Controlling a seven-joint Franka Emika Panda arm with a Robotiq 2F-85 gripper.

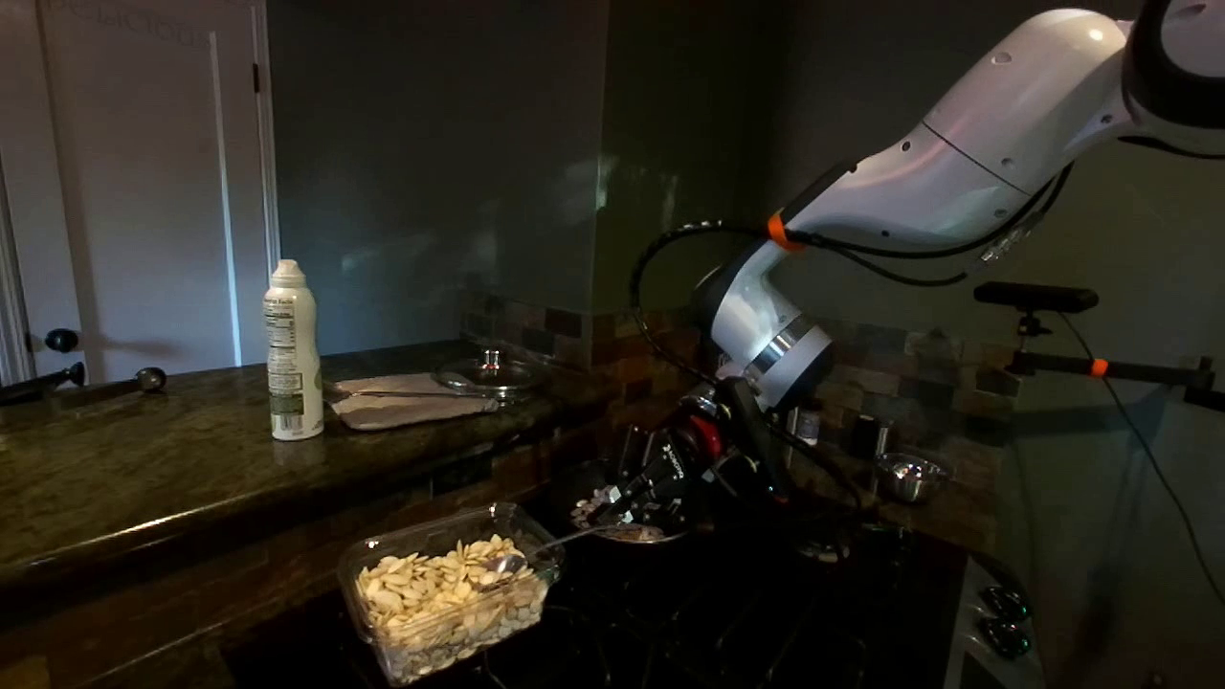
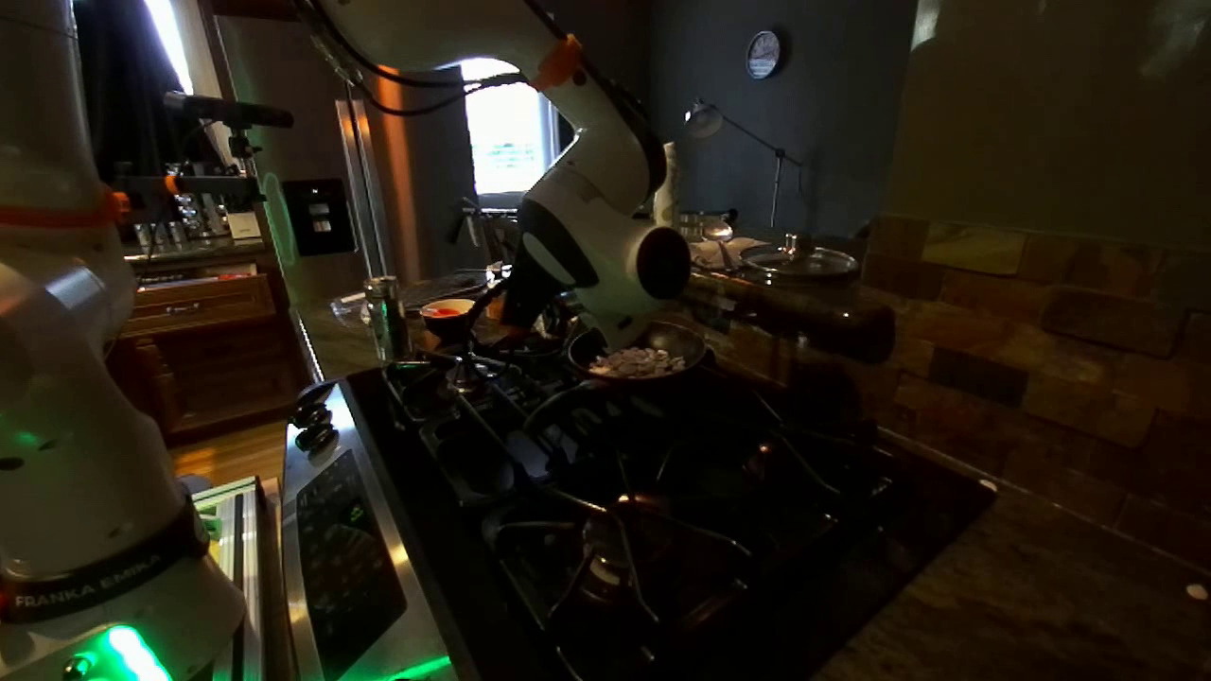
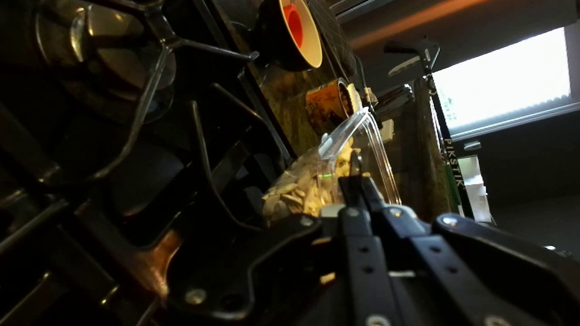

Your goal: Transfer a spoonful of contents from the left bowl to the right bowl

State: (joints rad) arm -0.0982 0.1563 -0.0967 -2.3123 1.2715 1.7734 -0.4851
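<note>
A clear plastic container [image 1: 459,522] of pale pumpkin seeds [image 1: 431,593] sits on the stove; it also shows in the wrist view [image 3: 337,140]. A spoon [image 1: 505,563] lies with its bowl on the seeds, its handle slanting up to my gripper [image 1: 617,507]. A dark pan holding greyish pieces stands behind the gripper, and in an exterior view its contents [image 2: 639,362] show clearly. In the wrist view my gripper [image 3: 360,183] has its fingers together, with a thin dark shiny piece, apparently the spoon handle, between the tips. The gripper is hidden behind the arm in an exterior view.
Black grates [image 2: 624,501] cover the stove. A raised counter holds a white spray bottle [image 1: 294,354], a folded cloth [image 1: 412,402] and a glass lid [image 2: 799,262]. A metal bowl [image 1: 909,477], a dark bowl [image 3: 274,40] and an orange can [image 3: 327,104] stand around the stove.
</note>
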